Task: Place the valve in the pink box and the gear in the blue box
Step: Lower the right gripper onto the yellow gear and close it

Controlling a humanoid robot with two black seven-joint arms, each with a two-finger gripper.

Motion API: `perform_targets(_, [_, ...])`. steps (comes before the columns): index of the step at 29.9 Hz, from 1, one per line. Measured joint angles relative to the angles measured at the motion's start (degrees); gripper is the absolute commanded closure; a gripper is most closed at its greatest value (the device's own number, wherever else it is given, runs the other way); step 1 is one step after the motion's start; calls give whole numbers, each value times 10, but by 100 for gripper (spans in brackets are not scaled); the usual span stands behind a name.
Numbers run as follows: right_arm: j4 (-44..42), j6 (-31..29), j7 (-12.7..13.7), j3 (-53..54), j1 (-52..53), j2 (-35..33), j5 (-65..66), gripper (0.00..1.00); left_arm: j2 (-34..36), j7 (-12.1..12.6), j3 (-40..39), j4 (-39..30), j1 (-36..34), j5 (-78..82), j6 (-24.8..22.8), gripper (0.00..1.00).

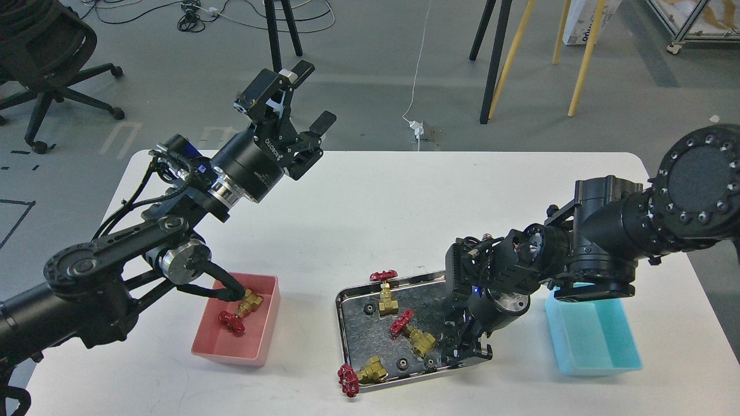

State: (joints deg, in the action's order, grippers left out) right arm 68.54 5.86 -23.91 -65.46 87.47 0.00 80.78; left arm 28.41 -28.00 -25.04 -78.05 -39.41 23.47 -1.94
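Reaching up and away over the far left of the white worktop (370,208), left pincer (309,95) raised well above the surface, fingers spread wide, released, holding nothing. Below and nearer, on the near left of the worktop, pink box (263,335) with one valve (241,311) lying inside on its side, red wheel toward the near left, brass body toward the far right; partly crossed by a black cable of the left arm.

Near the middle, shiny steel tray (358,341) set a little askew. Inside at its far left, a second valve (386,293), red wheel resting at the far rim. Just beside it on the left, a small black gear (368,309). Toward the tray's centre, a third valve (413,333), lying slantwise. At the near left corner, a fourth valve (359,374), red wheel hanging over the rim onto the worktop. Along the near edge, two more gears (402,364) close together.

Lowered into the right end of the tray, right pincer (462,348), dark and seen mostly end-on; cannot tell whether clenched or released, or whether anything sits between the fingers. Right of the tray, blue box (595,341), far end hidden under the right arm, visible part holding nothing.
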Motion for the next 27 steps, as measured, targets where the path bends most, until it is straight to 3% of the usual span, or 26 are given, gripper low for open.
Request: perform_targets(27, [-43, 17, 3, 7, -42, 0, 11, 41, -5, 0, 2, 8, 2, -1, 0, 4])
